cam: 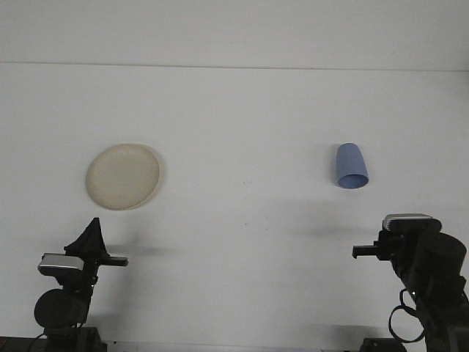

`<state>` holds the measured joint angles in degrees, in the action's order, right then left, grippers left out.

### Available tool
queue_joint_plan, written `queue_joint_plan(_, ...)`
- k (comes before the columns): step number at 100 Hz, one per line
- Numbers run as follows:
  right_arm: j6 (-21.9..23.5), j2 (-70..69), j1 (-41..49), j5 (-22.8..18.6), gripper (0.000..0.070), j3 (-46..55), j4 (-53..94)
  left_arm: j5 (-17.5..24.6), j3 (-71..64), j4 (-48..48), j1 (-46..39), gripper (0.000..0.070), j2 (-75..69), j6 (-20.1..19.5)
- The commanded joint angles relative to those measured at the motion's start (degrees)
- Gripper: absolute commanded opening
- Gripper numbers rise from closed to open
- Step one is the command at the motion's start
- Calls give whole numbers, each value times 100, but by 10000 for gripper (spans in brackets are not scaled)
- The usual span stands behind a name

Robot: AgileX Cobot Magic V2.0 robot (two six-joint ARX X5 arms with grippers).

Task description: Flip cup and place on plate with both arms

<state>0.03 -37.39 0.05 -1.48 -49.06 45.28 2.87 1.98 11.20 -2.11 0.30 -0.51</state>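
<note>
White table point(242, 110) holds my cream plate point(122, 176) and tipped blue cup point(351, 166), well apart; I can't tell either gripper's state.

I see a blue cup point(351, 166) with no pattern on it. The plate point(122, 176) is a pale cream colour, plain all over. The tabletop point(242, 132) under them is white, and the wall behind looks white too. My left gripper point(92, 238) is black with a silver-grey block below it. My right gripper point(399, 242) is black as well, with a silver-grey block on top.
</note>
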Motion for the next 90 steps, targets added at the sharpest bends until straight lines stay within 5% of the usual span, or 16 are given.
queue_joint_plan(1, 61, -35, -2, -4, 0, -120, 26, -31, -107, 87, -2, 11, -11, 4)
queue_joint_plan(39, 61, -44, -2, -2, 17, -120, 11, -31, -107, 85, -2, 11, -11, 7)
queue_joint_plan(46, 61, -44, -2, -2, 115, -120, 15, -31, -107, 87, -2, 11, -11, 4)
queue_joint_plan(64, 59, -44, -2, 0, 506, -120, 15, -31, -107, 85, -2, 11, -11, 7)
queue_joint_plan(90, 59, -61, -2, 7, 531, -120, -129, -31, -107, 85, -2, 11, -11, 7)
